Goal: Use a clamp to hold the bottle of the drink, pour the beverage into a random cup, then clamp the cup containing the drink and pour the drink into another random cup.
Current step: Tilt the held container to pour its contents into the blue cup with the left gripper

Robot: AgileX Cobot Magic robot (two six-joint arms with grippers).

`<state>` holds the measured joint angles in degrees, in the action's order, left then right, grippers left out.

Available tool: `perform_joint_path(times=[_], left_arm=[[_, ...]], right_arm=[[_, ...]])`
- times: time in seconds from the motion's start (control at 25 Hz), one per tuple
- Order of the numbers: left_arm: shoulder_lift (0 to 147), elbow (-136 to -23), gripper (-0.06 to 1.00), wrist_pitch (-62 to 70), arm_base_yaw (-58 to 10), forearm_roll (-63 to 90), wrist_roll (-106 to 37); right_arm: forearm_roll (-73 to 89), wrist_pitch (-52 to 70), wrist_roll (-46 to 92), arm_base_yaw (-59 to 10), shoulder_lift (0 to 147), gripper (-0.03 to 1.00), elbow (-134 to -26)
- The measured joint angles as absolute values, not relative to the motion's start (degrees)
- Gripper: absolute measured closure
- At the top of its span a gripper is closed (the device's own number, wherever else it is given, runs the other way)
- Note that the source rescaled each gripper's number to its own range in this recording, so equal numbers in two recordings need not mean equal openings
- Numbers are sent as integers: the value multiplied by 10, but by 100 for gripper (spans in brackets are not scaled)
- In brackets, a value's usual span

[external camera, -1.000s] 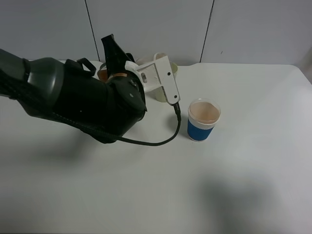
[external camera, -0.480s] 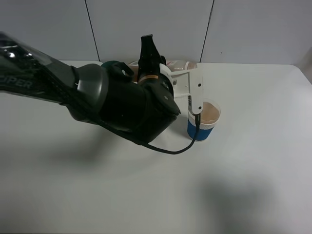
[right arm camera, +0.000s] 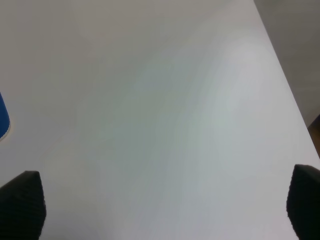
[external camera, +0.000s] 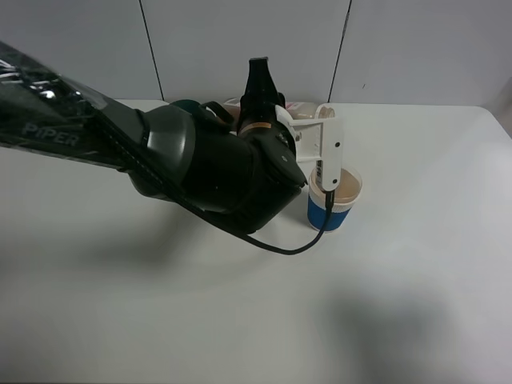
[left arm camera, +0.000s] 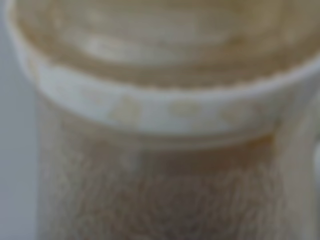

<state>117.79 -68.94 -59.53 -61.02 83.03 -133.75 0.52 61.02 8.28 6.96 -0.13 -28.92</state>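
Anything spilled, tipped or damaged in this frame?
Nothing stands out. The short blue-banded translucent cup stands upright, the white table around it looks dry, and the small clear plastic bottle is held on its side near it, as pouring needs.

Blue band wraps the whitish cup (external camera: 331, 214), pale brown beverage (external camera: 349, 186) inside; pinkish bottle (external camera: 304, 107), black arm (external camera: 208, 168), white table (external camera: 400, 304).

Cup (external camera: 346, 204) on table (external camera: 416, 272), right of centre; bottle (external camera: 306, 109) just behind, above cup.

Blue-banded cup (external camera: 341, 216) on white table (external camera: 400, 304)
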Motion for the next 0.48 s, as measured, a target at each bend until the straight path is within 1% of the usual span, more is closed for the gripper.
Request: perform_joint_path(times=[0.48], left_arm=[[1180, -690, 90, -596, -610, 805, -1360]], right_arm=[[5, 610, 83, 70, -1, 7, -289]])
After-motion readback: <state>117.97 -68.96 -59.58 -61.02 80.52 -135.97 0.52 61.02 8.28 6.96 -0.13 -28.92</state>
